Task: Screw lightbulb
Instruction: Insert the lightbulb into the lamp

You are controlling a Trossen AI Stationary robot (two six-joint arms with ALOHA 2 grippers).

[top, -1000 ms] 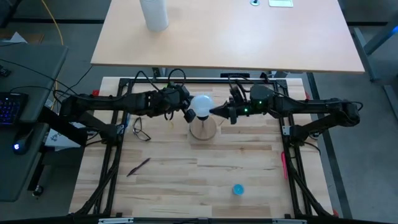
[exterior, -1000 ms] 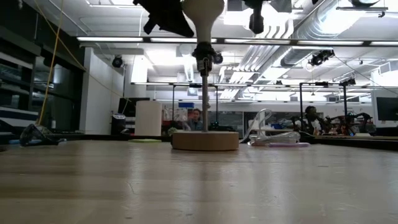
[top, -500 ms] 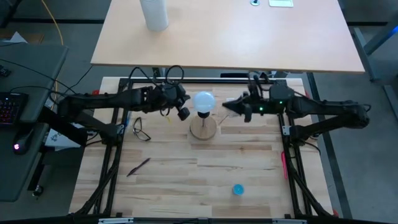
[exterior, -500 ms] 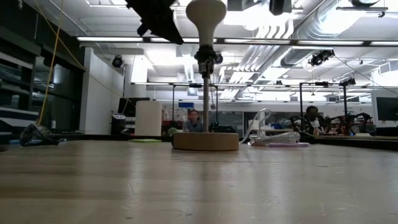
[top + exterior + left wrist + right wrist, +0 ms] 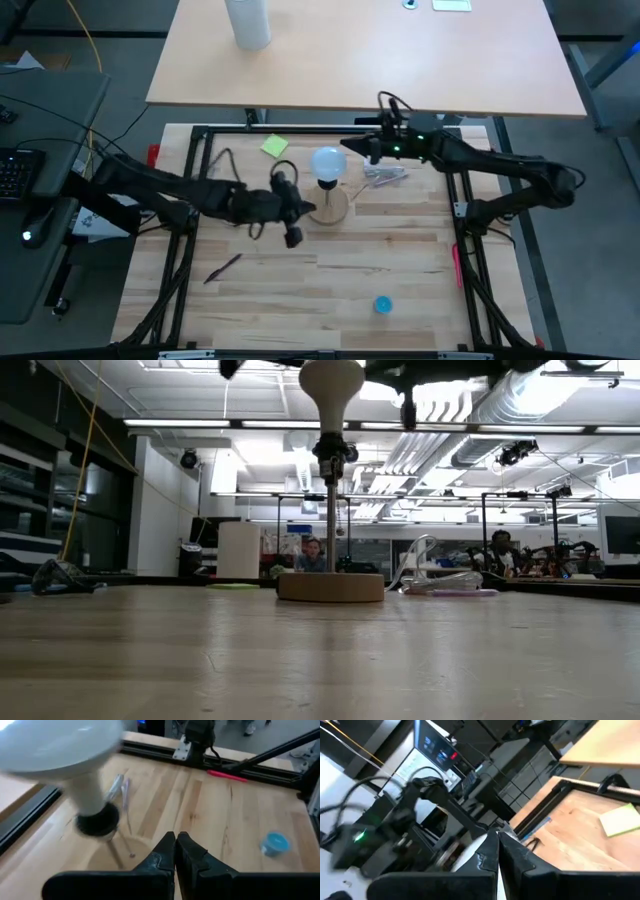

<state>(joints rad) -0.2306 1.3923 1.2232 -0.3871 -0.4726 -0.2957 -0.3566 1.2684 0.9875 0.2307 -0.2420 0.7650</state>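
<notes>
The lightbulb (image 5: pixel 328 162) sits in the black socket (image 5: pixel 97 819) on top of the stand's thin pole, above the round wooden base (image 5: pixel 330 586). Nothing holds it. The left gripper (image 5: pixel 305 211) is near the base, its jaws pressed together. The right gripper (image 5: pixel 346 146) is just beside the bulb, maybe not touching, jaws together too.

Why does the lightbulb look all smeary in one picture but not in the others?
In the left wrist view the lightbulb is close to the camera and smeared by blur; in the low view it stands crisp against bright ceiling lights; in the high view it is small, glowing white and sharp; the right wrist view is streaky on one side too.
</notes>
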